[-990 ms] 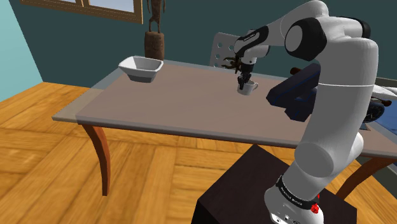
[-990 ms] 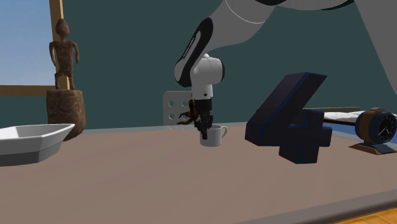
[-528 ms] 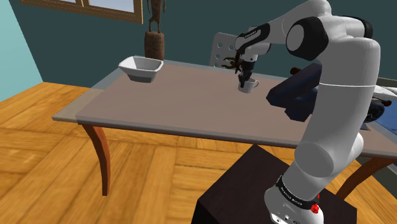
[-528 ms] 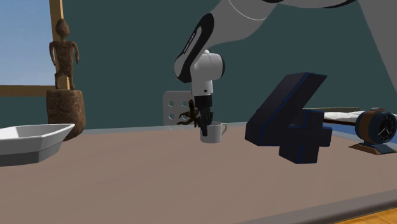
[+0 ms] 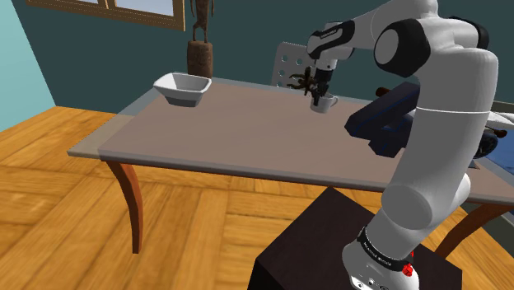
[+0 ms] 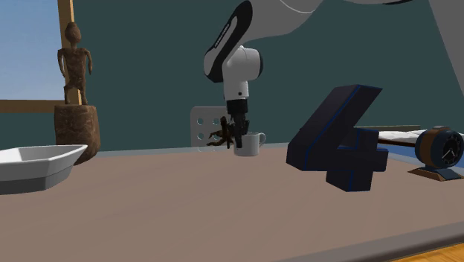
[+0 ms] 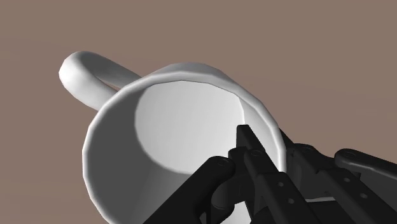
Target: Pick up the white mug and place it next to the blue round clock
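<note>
One gripper (image 5: pixel 316 92) (image 6: pixel 239 140) (image 7: pixel 264 143), black, two fingers, clenched on the rim wall of the white mug (image 5: pixel 326 102) (image 6: pixel 250 144) (image 7: pixel 178 133); one finger is inside the cup, the other outside it.

One white mug, hanging from the gripper and somewhat tilted, handle pointing away from the fingers. It appears to be clear of the worktop (image 5: pixel 231 132) (image 6: pixel 186 208), though the gap beneath it is hard to confirm.

One dark blue angular block (image 5: pixel 383 119) (image 6: pixel 342 141), on the worktop near the gripper, between it and the clock.

One brown and blue round clock (image 6: pixel 442 149), well apart from the gripper, beyond the block.

One white bowl (image 5: pixel 183 88) (image 6: pixel 33 165) and one brown carved figure (image 5: pixel 198 41) (image 6: pixel 74 89), well apart from the gripper on the side away from the clock.

One pale perforated chair back (image 5: pixel 288 64) (image 6: pixel 204 126), behind the gripper.

Progress, as judged: the grasp is made and the pick-up looks done. Left to do are the carry past the block, the set-down beside the clock and the release.

Hard to make out:
- A small dark brown shape (image 6: pixel 219 138) just beside the gripper cannot be identified.
- The mug's underside is hidden in the wrist view.
- The arm cuts off the worktop around the clock in the shoulder view.
</note>
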### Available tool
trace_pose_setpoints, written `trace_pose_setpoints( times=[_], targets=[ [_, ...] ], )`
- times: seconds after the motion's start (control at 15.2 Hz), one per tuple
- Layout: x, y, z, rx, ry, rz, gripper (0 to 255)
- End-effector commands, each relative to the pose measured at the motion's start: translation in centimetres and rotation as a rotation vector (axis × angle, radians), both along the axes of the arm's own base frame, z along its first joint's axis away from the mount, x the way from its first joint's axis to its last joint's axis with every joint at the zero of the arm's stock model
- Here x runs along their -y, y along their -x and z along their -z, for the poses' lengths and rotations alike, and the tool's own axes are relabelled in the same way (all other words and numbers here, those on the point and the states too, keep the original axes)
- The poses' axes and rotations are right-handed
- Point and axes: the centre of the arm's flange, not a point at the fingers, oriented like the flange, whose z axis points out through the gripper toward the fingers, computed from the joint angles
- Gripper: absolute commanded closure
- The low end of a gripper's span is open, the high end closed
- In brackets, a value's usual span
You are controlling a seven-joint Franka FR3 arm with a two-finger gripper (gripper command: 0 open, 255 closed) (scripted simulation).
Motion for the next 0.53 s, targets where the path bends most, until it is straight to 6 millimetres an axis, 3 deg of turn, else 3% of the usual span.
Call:
trace_pose_setpoints(
  times=[0.0,0.46],
  targets=[
    [0.0,0.1,-1.1,0.000,0.000,0.000,255],
    [0.0,0.1,-4.8,0.000,0.000,0.000,255]
  ],
)
